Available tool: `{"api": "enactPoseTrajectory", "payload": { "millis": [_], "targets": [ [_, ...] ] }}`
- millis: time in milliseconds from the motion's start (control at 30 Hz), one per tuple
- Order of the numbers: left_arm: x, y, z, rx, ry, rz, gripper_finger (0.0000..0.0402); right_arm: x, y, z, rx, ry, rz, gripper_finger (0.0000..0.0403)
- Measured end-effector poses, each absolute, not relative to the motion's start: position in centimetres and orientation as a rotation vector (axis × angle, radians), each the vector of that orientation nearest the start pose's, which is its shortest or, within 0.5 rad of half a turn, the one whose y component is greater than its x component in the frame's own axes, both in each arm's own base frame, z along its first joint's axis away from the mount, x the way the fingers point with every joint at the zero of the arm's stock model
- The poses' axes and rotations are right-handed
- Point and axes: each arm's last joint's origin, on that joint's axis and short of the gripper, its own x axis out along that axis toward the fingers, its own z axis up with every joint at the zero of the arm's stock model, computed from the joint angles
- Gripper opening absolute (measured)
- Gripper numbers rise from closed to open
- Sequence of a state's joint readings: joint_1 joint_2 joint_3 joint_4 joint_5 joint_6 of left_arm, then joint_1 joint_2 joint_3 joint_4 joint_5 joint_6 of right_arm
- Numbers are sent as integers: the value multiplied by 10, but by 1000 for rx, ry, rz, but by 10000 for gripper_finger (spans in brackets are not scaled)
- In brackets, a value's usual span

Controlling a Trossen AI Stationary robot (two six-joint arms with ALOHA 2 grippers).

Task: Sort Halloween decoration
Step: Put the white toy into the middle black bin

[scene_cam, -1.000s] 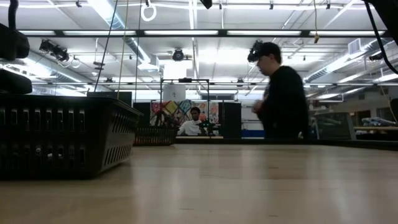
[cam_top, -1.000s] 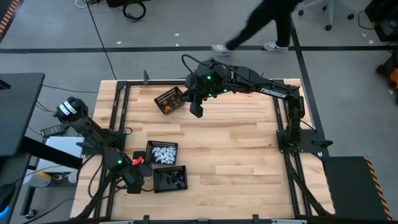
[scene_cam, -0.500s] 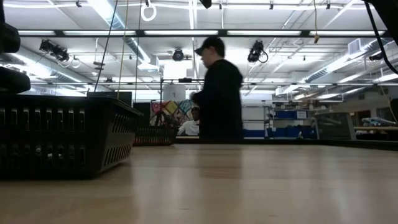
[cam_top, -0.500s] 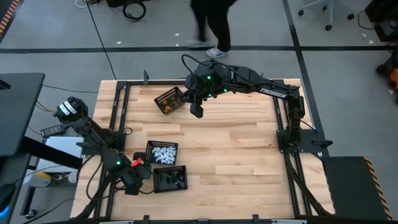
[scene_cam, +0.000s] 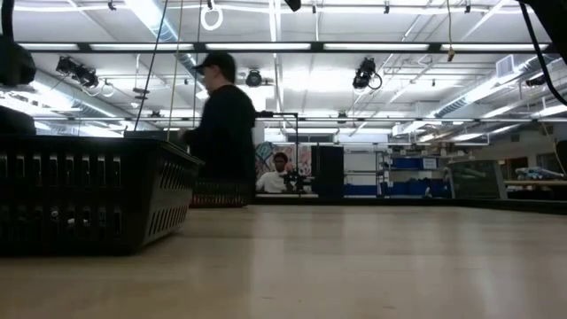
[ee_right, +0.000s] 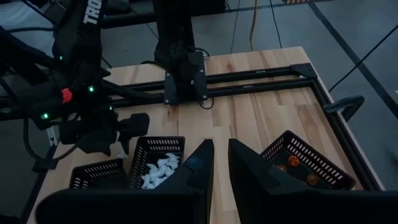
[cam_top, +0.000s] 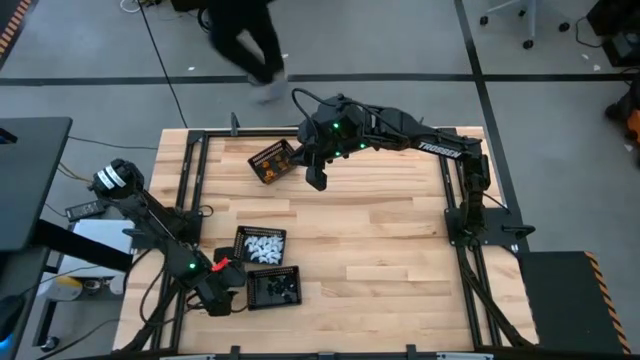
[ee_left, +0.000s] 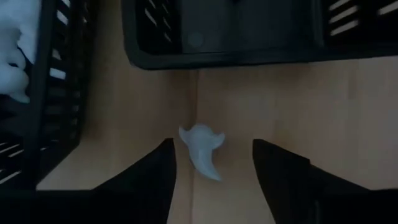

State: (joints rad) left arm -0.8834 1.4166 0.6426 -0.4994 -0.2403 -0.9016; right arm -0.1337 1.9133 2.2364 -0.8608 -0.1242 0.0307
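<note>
A white ghost piece (ee_left: pixel 202 149) lies on bare wood between my left claw's (ee_left: pixel 211 171) spread fingers, baskets just beyond. I judge it light, stiff and slippery, best pinched across its body. My right claw (ee_right: pixel 221 163), fingers slightly parted, waits by the orange pieces; its arm reads TROSSEN

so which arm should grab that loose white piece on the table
Left. Its hand is open right over the white piece, beside the basket of white pieces. The right hand is far off.

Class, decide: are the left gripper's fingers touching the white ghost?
Apart. The left wrist view shows bare wood between the ghost and each finger of the left gripper.
</note>
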Motion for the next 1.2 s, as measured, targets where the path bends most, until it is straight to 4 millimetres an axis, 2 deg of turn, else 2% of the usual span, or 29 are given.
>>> {"api": "enactPoseTrajectory", "payload": {
  "millis": [300, 700, 1000, 1200],
  "targets": [
    [153, -169, 131, -96, 1226, 63, 216, 402, -50, 437, 99, 533, -18, 54],
    [154, -168, 130, -134, 1217, 96, 111, 402, -51, 437, 95, 533, -19, 54],
    [155, -169, 132, -145, 1215, 86, 61, 402, -51, 437, 95, 533, -19, 54],
    [157, -171, 137, -143, 1227, 87, 51, 402, -51, 438, 93, 524, -22, 54]
  ]
}}
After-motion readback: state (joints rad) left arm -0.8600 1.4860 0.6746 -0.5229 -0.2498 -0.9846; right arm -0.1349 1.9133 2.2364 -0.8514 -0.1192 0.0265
